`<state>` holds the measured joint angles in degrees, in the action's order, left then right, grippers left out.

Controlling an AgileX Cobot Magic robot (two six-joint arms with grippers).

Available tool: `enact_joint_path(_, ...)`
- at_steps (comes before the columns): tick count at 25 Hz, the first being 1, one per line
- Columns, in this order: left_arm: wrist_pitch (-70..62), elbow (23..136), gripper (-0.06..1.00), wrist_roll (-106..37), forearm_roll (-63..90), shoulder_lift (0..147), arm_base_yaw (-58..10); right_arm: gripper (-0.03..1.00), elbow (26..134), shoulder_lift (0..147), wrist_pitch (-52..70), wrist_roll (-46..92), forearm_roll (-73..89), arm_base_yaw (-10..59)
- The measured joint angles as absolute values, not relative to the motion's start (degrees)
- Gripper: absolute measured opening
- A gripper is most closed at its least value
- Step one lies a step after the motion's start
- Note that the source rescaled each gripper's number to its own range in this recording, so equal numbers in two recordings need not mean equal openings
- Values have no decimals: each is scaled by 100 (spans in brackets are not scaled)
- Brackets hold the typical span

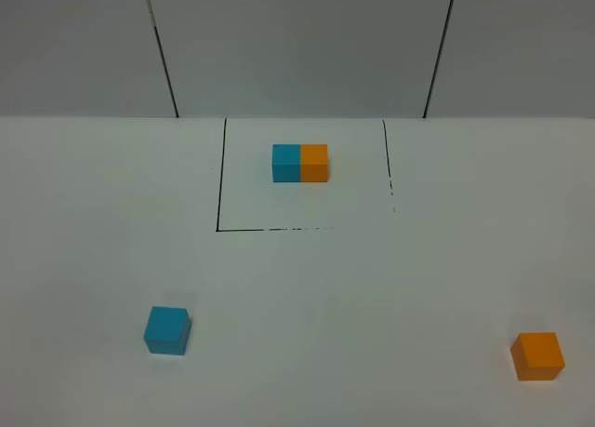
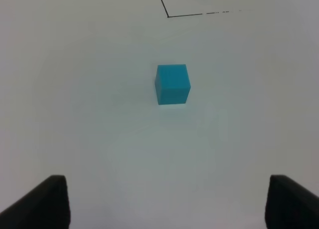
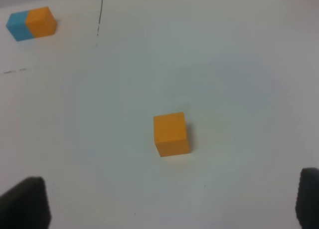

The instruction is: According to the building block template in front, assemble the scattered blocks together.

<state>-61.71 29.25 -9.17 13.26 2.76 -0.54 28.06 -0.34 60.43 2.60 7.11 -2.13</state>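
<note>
1. Two matte cubes lie apart on the white worktop (image 1: 372,287): sky-blue cube (image 1: 167,330) front-left of the blue-orange template bar (image 1: 300,163), orange cube (image 1: 537,356) front-right.
2. Left gripper (image 2: 164,204) and right gripper (image 3: 165,201) stand open, empty, each aimed at its cube.

Bright, even light; faint shadow under blue cube (image 2: 172,83); soft wrist views

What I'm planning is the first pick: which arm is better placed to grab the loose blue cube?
Left. The sky-blue cube lies left in the high view, centred ahead of the left gripper, whose fingers are spread wide. The right gripper faces the orange cube instead.
</note>
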Motion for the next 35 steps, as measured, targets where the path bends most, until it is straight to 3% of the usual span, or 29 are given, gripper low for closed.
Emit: enact_joint_path(35,-6171,2925,68,-917,1326,319,-54,97,2806,-34,6043,254,711,-213)
